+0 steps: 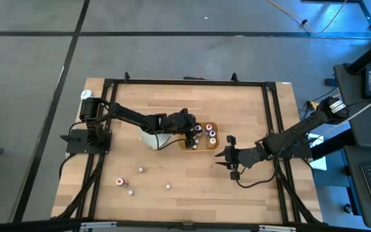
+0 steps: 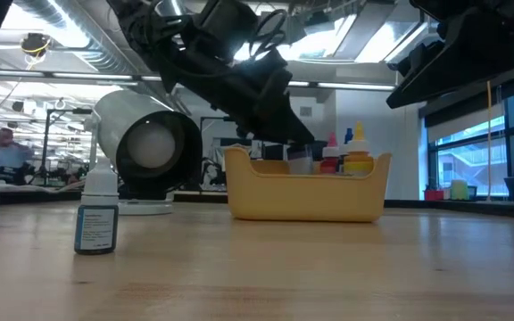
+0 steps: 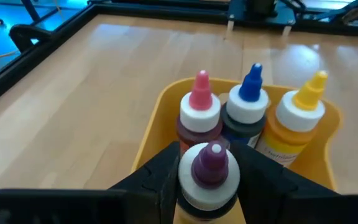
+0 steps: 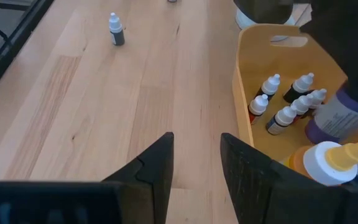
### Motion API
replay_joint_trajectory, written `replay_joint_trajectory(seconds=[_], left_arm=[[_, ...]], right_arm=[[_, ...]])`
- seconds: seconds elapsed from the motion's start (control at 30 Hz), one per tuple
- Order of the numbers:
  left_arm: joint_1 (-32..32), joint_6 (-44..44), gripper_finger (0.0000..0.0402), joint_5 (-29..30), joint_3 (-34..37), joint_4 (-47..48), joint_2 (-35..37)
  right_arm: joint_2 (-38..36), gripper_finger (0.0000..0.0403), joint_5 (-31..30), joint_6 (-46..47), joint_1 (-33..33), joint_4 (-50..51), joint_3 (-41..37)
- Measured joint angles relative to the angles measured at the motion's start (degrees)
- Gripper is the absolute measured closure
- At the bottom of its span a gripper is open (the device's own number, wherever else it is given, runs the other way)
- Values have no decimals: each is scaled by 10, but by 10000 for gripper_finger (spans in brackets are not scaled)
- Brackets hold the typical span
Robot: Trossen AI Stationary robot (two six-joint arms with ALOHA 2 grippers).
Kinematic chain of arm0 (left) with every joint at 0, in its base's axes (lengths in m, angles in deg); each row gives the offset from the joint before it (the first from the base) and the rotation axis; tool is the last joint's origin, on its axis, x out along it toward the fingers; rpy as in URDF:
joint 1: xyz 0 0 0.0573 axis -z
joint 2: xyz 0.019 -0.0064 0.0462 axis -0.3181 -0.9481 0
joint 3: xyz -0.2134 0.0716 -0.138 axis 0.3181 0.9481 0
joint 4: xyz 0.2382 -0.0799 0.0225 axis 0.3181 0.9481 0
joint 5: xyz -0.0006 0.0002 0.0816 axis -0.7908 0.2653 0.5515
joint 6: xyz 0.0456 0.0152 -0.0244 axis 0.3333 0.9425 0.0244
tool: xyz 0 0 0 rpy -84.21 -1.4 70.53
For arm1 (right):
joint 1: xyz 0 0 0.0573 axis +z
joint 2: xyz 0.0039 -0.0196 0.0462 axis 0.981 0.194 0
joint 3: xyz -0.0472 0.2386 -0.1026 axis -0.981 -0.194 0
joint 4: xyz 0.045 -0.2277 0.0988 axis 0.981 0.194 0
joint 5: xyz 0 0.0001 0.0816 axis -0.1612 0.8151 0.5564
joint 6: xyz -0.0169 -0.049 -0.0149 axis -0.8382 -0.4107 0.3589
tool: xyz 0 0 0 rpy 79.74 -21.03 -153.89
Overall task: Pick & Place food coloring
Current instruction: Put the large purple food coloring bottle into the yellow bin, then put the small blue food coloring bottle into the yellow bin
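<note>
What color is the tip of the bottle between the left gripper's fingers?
Purple, on a white cap; the bottle held by the left gripper shows best in the left wrist view.

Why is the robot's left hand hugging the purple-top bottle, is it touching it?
Touching. The left wrist view shows the left end effector with a finger pressed against each side of the purple-capped bottle, above the orange tray.

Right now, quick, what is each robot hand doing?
Left gripper: jaws closed on the purple-capped bottle, over the yellow tray.
Right gripper: jaws open, holding nothing, beside the tray.
</note>
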Motion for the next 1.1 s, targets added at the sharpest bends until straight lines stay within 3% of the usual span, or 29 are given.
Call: replay_joint_trajectory(seconds=[0.6, 0.83, 0.93, 1.1], left_arm=[[2, 1, 259, 0, 0, 1, -4], [2, 27, 259, 2, 0, 22, 57], [14, 66, 258, -25, 0, 57, 108], [59, 80, 257, -143, 0, 182, 193]], right_arm=[[0, 269, 0, 0, 0, 1, -1], [0, 269, 0, 2, 0, 1, -1], [0, 269, 0, 2, 0, 1, -1], [0, 269, 0, 2, 0, 1, -1]])
